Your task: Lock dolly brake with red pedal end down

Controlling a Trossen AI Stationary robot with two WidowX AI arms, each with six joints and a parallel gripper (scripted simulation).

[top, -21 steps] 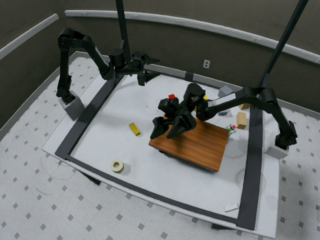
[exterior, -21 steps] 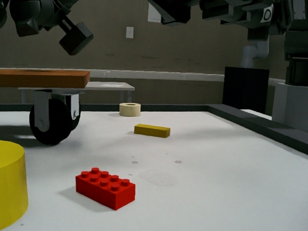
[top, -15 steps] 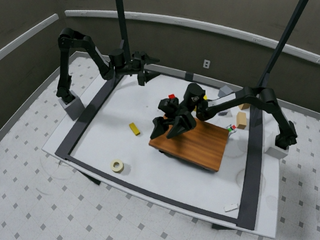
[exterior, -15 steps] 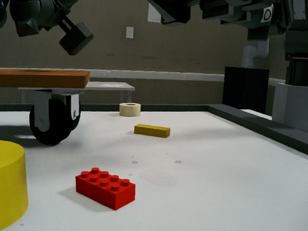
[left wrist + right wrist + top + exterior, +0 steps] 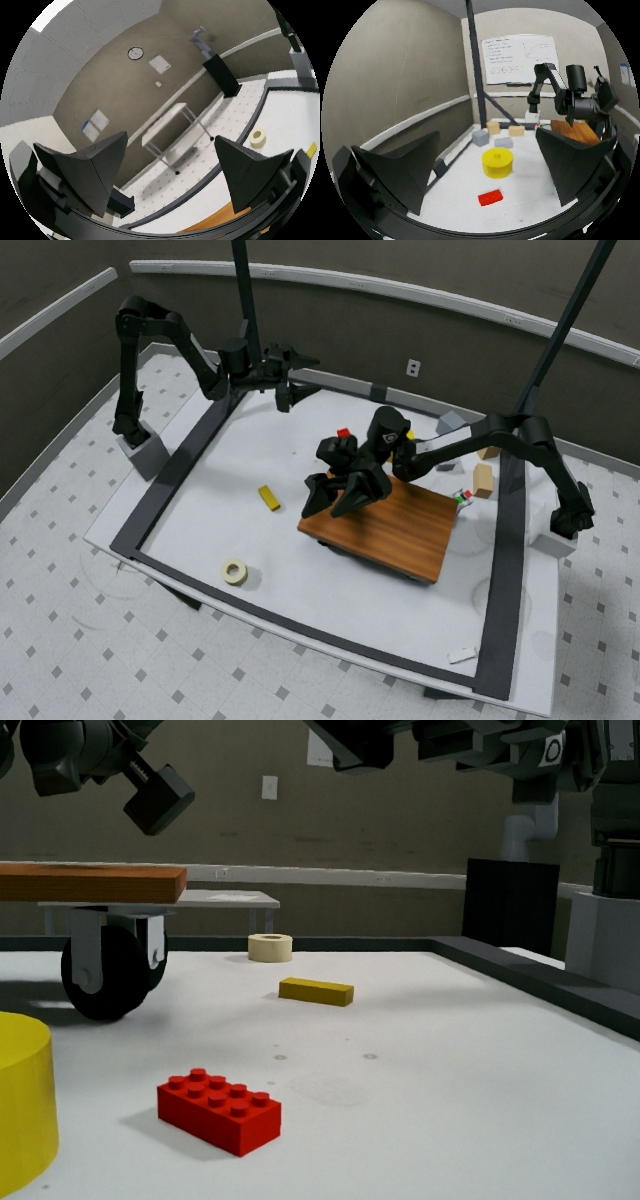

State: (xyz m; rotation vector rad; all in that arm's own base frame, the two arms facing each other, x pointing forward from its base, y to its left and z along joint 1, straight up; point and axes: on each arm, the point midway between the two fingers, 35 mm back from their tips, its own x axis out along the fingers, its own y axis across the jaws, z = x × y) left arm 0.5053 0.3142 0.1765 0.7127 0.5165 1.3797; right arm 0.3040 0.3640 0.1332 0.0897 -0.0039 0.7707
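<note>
The dolly point(image 5: 382, 529) is a brown wooden platform on black casters and stands on the white table, right of centre. One caster point(image 5: 111, 968) rests on the table in the exterior view. The brake pedal point(image 5: 463, 495) shows small red and green ends at the dolly's far right corner; which end is down I cannot tell. My left gripper point(image 5: 336, 498) is open and empty and hovers just above the dolly's left end; its fingers also show in the left wrist view point(image 5: 170, 154). My right gripper point(image 5: 302, 376) is open and empty, high over the table's back left edge.
A yellow block point(image 5: 268, 497) and a tape roll point(image 5: 234, 571) lie left of the dolly. A red brick point(image 5: 219, 1110), a yellow cylinder point(image 5: 20, 1102), wooden blocks point(image 5: 482, 480) and a grey block point(image 5: 449, 421) sit behind it. A dark raised border point(image 5: 504, 570) frames the table.
</note>
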